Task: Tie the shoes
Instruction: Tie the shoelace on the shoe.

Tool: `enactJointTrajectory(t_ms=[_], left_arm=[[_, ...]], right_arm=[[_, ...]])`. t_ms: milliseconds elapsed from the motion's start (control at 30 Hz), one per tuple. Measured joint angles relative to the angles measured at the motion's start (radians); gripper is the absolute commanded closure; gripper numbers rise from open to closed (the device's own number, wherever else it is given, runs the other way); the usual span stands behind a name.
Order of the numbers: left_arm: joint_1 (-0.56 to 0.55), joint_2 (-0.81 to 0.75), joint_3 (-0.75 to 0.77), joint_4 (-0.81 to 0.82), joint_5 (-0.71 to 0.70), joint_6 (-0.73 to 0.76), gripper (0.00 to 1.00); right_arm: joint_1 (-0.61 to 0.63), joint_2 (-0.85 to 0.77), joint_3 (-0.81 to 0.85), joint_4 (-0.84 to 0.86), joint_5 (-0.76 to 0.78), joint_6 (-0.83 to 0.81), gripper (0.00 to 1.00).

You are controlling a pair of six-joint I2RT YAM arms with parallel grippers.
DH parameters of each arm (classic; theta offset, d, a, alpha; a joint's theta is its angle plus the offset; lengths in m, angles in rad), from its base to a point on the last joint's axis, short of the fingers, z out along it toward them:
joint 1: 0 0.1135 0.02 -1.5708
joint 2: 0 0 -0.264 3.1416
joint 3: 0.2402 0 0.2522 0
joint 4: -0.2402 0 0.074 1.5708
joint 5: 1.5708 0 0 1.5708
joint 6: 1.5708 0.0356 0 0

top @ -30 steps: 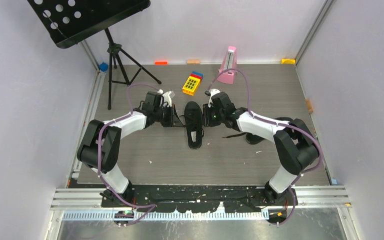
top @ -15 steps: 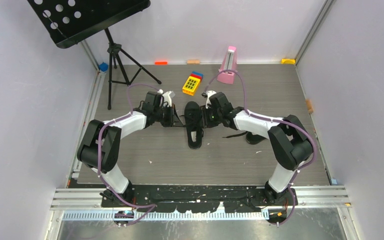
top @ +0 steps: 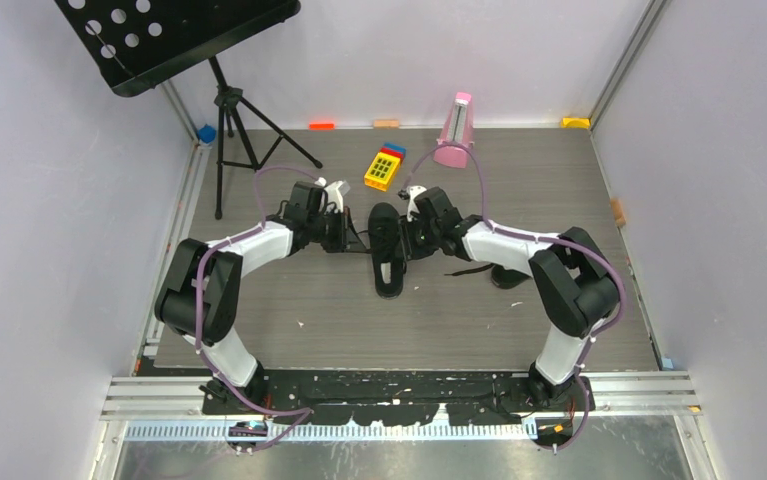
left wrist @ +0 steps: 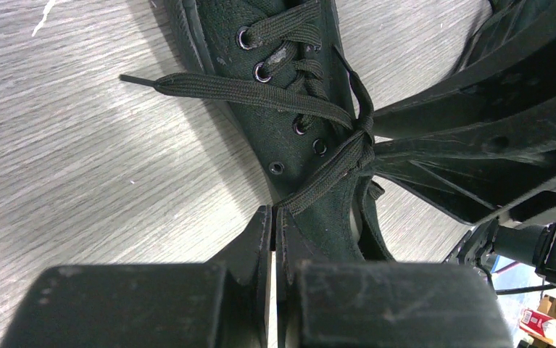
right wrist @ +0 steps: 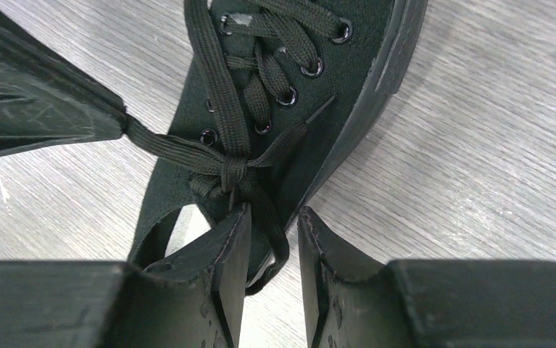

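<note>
Right arm [top: 519,250] has swung its elbow inward over the last second, bringing its jaws up against the shoe [top: 387,250] at the middle of the counter [top: 309,310]. The left arm [top: 259,243] has held its place on the shoe's other side. That shift reads as the right side closing in for a fresh hold on the lace. From above, the shoe lies lengthwise between the two sets of jaws, and the second shoe [top: 507,275] sits well off to the right, partly hidden beneath the right arm.

From the left wrist, the left jaws are closed on a strand of lace [left wrist: 318,181], pulled taut from the knot [left wrist: 362,134] at the top eyelets. A free lace end [left wrist: 209,85] lies flat across the shoe's side and out onto the counter. The tips of the right jaws converge on the knot from the far side.

From the right wrist, the right jaws stand apart just beside the knot, with a slack strand hanging down between them. The gap is wider than the strand, so nothing looks pinched there yet.

The shoe is black canvas with metal-ringed eyelets, its flat black lace crossed neatly up the front and cinched into one small, tight knot. No bow loops show, so this shoe looks only part tied, and the other appears not yet started.
</note>
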Motion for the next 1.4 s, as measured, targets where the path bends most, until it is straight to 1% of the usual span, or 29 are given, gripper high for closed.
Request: enactJointTrajectory(t_ms=[33, 133, 167, 200, 233, 500, 800, 1200, 1267, 1400], left_arm=[[0.0, 0.0, 0.0, 0.0, 0.0, 0.0, 1.0], [0.0, 0.0, 0.0, 0.0, 0.0, 0.0, 1.0], [0.0, 0.0, 0.0, 0.0, 0.001, 0.0, 1.0], [0.0, 0.0, 0.0, 0.0, 0.001, 0.0, 1.0], [0.0, 0.0, 0.0, 0.0, 0.002, -0.001, 1.0], [0.0, 0.0, 0.0, -0.009, -0.004, -0.002, 1.0], [0.0, 0.0, 0.0, -0.052, -0.066, -0.003, 1.0], [-0.029, 0.002, 0.0, -0.063, -0.116, 0.0, 1.0], [-0.029, 0.002, 0.0, -0.063, -0.122, 0.0, 1.0], [-0.032, 0.005, 0.0, -0.064, -0.125, 0.0, 1.0]], right_arm=[[0.0, 0.008, 0.002, -0.002, -0.001, 0.0, 0.67], [0.001, 0.046, 0.024, -0.02, 0.005, 0.0, 0.79], [-0.001, 0.058, 0.039, -0.038, 0.008, 0.001, 0.85], [-0.002, 0.068, 0.056, -0.06, 0.01, 0.002, 0.94], [-0.002, 0.074, 0.072, -0.079, 0.017, 0.003, 0.99], [0.0, 0.072, 0.081, -0.101, 0.053, 0.032, 1.0], [0.015, 0.05, 0.069, -0.096, 0.15, 0.097, 1.0], [0.024, 0.043, 0.069, -0.119, 0.208, 0.135, 1.0], [0.024, 0.043, 0.076, -0.132, 0.207, 0.13, 0.93], [0.025, 0.043, 0.107, -0.168, 0.206, 0.104, 0.87]])
